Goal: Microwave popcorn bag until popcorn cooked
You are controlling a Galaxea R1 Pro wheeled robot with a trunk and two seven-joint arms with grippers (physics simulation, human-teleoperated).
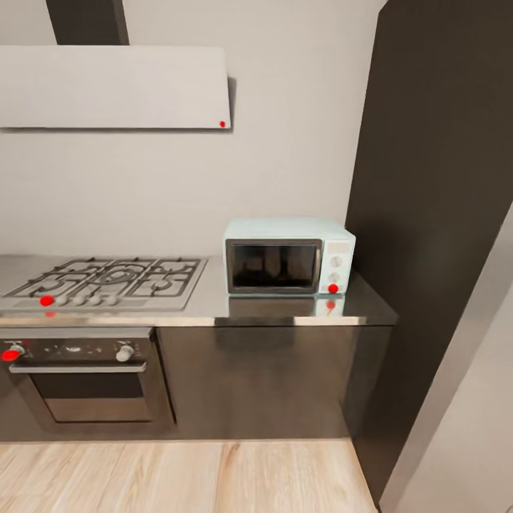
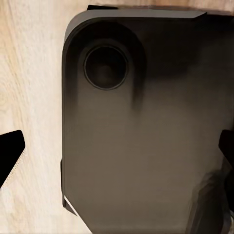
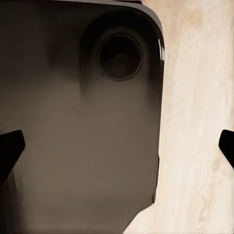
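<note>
The pale mint-blue microwave (image 1: 288, 256) stands on the light grey countertop (image 1: 285, 311), close to its right end, with its dark glass door closed. A red round light glows at its lower right corner. The popcorn bag is out of view. My left gripper (image 2: 118, 151) is open, its black fingertips (image 2: 9, 156) wide apart above the robot's dark base (image 2: 146, 136) and the wood floor. My right gripper (image 3: 118, 148) is open too, with nothing between its fingers (image 3: 9, 151).
A steel gas hob (image 1: 107, 281) with black grates lies left of the microwave, above a dark oven (image 1: 85, 377). A white range hood (image 1: 114, 85) hangs over the hob. A tall dark cabinet (image 1: 434, 214) closes the counter's right end. Light wood floor (image 1: 178, 477) lies in front.
</note>
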